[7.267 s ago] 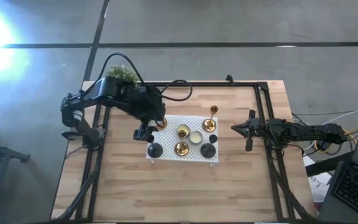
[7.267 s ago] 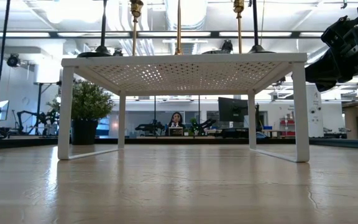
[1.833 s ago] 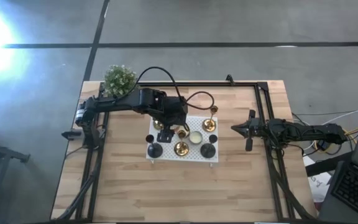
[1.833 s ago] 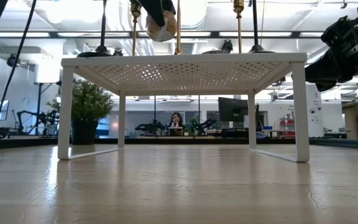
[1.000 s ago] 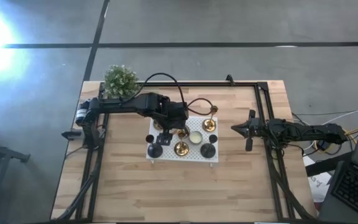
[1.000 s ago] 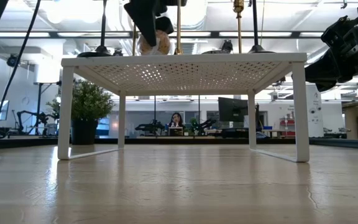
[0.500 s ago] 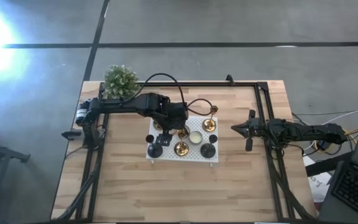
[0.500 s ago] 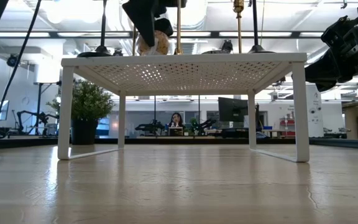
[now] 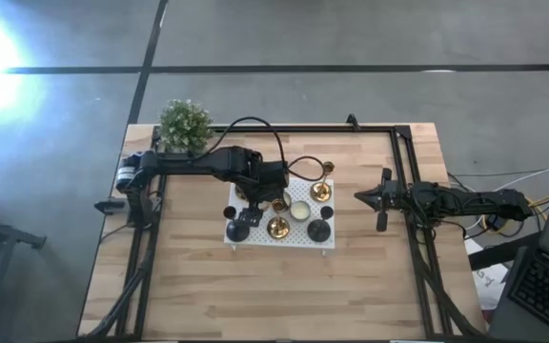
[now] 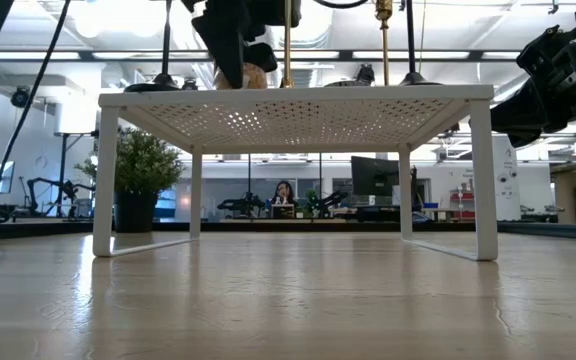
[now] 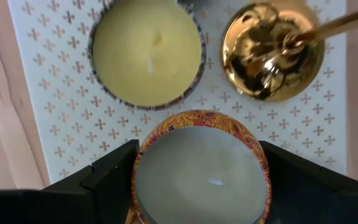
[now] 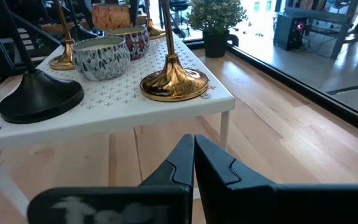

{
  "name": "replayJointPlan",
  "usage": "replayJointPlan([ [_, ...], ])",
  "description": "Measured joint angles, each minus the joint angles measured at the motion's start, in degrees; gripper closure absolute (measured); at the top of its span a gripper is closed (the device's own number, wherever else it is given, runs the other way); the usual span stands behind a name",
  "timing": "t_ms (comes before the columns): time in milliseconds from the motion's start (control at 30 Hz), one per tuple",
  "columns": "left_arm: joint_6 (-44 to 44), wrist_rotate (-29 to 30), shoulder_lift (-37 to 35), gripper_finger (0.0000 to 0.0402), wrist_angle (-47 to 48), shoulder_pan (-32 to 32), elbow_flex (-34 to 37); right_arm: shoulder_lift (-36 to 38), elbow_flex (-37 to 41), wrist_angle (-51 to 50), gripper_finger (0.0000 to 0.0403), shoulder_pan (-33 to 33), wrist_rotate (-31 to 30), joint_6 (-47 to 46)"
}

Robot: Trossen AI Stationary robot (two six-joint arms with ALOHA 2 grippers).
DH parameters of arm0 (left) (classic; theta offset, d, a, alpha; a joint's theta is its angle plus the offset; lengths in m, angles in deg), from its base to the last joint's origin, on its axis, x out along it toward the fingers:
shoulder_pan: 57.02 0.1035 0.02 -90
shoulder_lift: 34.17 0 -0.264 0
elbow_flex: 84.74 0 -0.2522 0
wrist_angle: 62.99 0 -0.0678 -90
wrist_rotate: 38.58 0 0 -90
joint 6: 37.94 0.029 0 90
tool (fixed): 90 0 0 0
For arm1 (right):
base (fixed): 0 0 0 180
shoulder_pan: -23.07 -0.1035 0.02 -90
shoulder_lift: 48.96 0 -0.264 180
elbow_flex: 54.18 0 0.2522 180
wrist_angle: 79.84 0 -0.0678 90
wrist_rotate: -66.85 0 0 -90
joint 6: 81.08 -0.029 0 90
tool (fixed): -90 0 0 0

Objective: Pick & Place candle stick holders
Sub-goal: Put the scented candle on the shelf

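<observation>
Left hand (image 11: 201, 180) is over the white perforated shelf (image 9: 255, 235) at the middle of the worktop (image 9: 255, 295), its dark fingers (image 11: 114, 171) clamped either side of a round candle tin with an orange patterned rim (image 11: 202, 168), pale wax facing up. Just past that tin, toward 11 o'clock in the wrist view, a cream candle in a patterned cup (image 11: 146, 50) stands on the shelf, and at 1 o'clock a brass candle stick holder (image 11: 272, 53) stands on its round base, slim stem leaning out of shot. From above, three brass holders show on the shelf, one at its 1 o'clock corner (image 9: 328, 171), one near the centre of the front edge (image 9: 278, 228), and tall black holders (image 9: 319, 231) sit at the front corners. Right hand (image 12: 193, 158) waits well apart at 3 o'clock of the shelf, fingers pressed together on nothing, pointed at the shelf's edge. A potted plant (image 9: 184, 122) sits at the worktop's far-left corner
</observation>
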Motion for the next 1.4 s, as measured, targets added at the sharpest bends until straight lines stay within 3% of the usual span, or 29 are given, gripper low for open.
replayJointPlan([
  [1067, 0.5, -1.2, 0.0, 0.0103, -5.4, 0.0, 4.4, 0.0, 0.0, 0.0, 0.0394, 0.0, 0.0, 0.0],
  [1267, 0.8, -1.2, 0.0, 0.0063, -5.7, 0.0, 4.4, 0.0, 0.0, 0.0, 0.0394, 0.0, 0.0, 0.0],
  [1400, 0.9, -1.2, 0.0, 0.0066, -5.6, 0.0, 4.4, 0.0, 0.0, 0.0, 0.0394, 0.0, 0.0, 0.0],
])
